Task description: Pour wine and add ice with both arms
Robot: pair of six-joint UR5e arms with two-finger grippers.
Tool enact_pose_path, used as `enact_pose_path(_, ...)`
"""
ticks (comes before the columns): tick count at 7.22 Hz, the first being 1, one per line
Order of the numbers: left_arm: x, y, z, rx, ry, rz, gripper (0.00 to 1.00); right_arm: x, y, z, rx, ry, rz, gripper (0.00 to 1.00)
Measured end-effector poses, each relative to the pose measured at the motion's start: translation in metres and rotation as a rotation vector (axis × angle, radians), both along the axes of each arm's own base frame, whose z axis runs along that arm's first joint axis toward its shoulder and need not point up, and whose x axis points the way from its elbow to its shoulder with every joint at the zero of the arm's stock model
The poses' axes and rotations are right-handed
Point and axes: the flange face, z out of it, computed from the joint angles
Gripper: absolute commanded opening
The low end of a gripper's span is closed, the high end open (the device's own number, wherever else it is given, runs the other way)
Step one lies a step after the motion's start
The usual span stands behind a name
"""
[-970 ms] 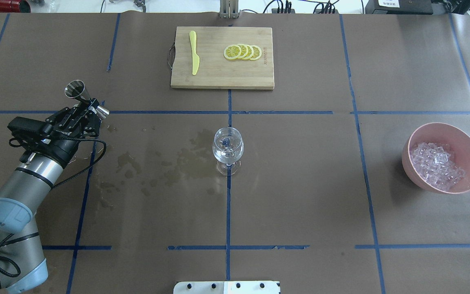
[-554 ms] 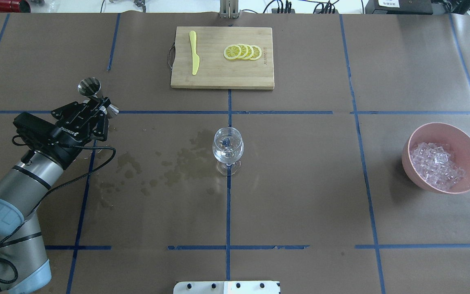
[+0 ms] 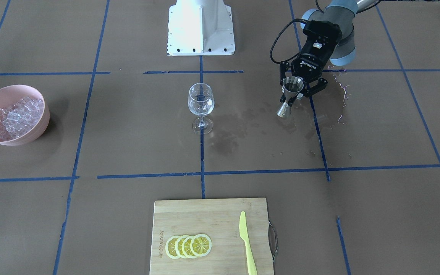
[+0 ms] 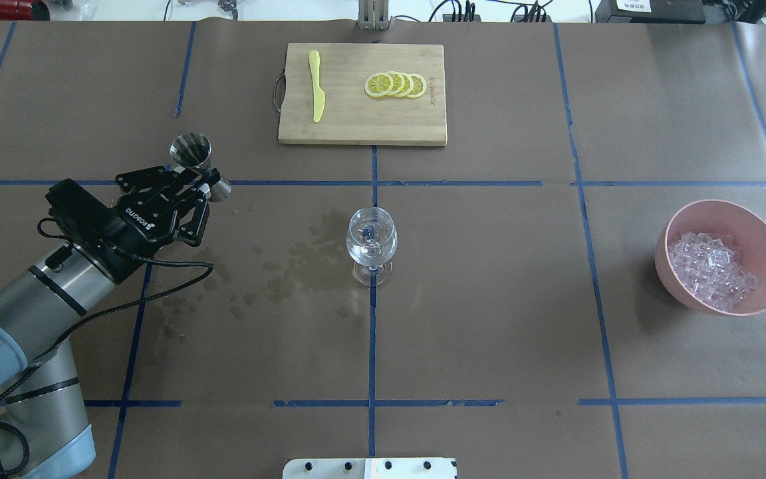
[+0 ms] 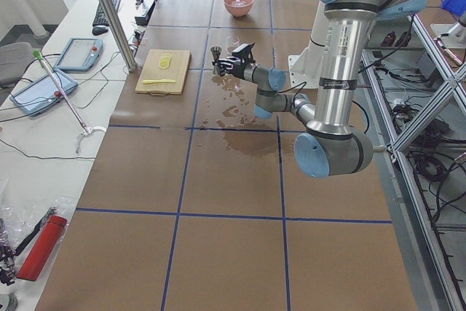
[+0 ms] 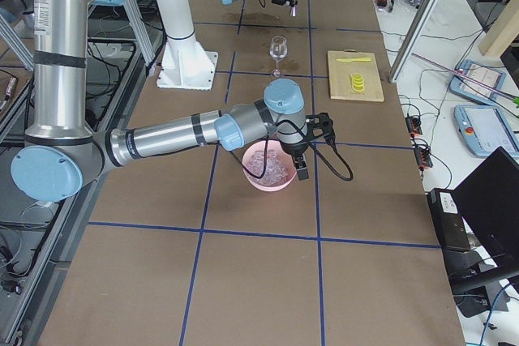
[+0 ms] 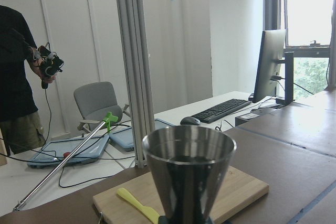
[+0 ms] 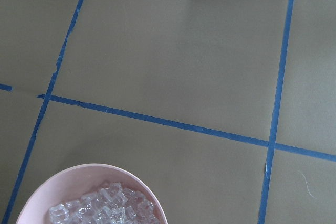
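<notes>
While the wine glass (image 4: 371,243) is standing at the table's centre, the left gripper (image 4: 209,181) is sweeping in towards it, fingers clamped narrow on the waist of the jigger (image 4: 191,150). Over the last second it has been travelling toward three o'clock in the overhead view, and it is now sitting between nine and ten o'clock of the glass, well apart from it. The jigger is riding upright in the wrist view. The wine (image 3: 201,110) seems to be sitting as a small clear pool low in the glass; whether more is riding in the jigger I cannot tell. That shift is telling me a pouring run is under way, with the tip over the rim not yet begun. Out at three o'clock, the ice (image 4: 712,269) is lying heaped in the pink bowl (image 4: 755,223), and the right gripper (image 6: 302,172) is hanging by it in the side view only, with its fingers set wide open.
</notes>
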Motion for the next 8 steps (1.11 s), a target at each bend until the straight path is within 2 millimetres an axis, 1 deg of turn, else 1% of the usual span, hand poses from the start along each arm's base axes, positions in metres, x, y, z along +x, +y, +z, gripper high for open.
enact_pose_path(2,0.006,0.011,-0.027,0.034,-0.049,0.143,0.00,0.000,0.000,0.000,0.001,0.000,0.000,1.00)
enact_pose_path(3,0.011,0.014,-0.035,0.065,-0.097,0.202,0.00,0.000,0.000,0.000,0.000,0.000,0.000,1.00)
enact_pose_path(5,0.026,0.014,-0.051,0.143,-0.219,0.244,0.00,0.000,0.000,0.000,0.000,0.000,0.000,1.00)
enact_pose_path(7,0.048,0.010,-0.074,0.162,-0.295,0.313,0.00,0.000,0.000,0.001,-0.003,0.002,0.001,1.00)
enact_pose_path(8,0.056,0.006,-0.083,0.159,-0.332,0.349,0.00,0.000,0.000,0.003,-0.005,0.002,0.001,1.00)
